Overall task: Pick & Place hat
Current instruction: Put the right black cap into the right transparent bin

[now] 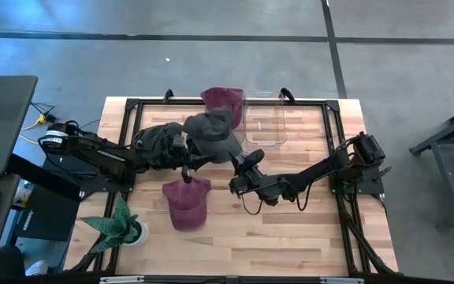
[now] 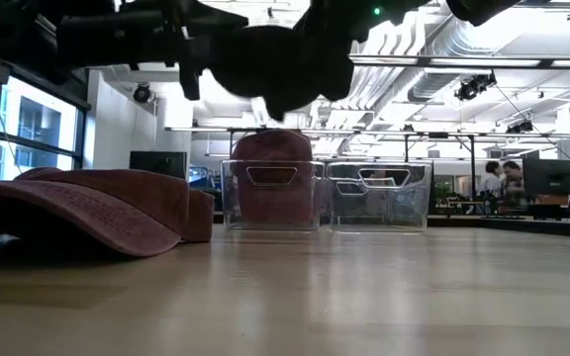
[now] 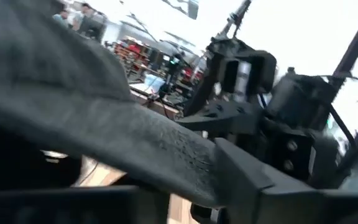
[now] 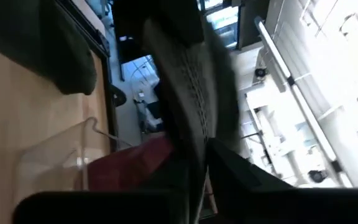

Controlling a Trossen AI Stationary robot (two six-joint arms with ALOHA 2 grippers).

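Note:
A dark grey hat is held up in the air between both grippers, above the table's middle; in the low view the hat hangs high over the wood. My left gripper is shut on its left side and my right gripper is shut on its right side. A maroon hat lies flat on the table near the front, brim down. Another maroon hat sits inside a clear bin. My left gripper pinches the dark hat's edge between its two fingers, coming level from the table's left. The cloth runs across the fingers, lifted clear of the table. My right gripper pinches the hat's stitched brim between its fingers, coming from the table's right and near side. The hat is clear of the table.
A second clear bin, with nothing in it, stands next to the first at the table's far edge. A potted plant stands at the near left corner. Bare wood lies at the near right. People stand far back in the room.

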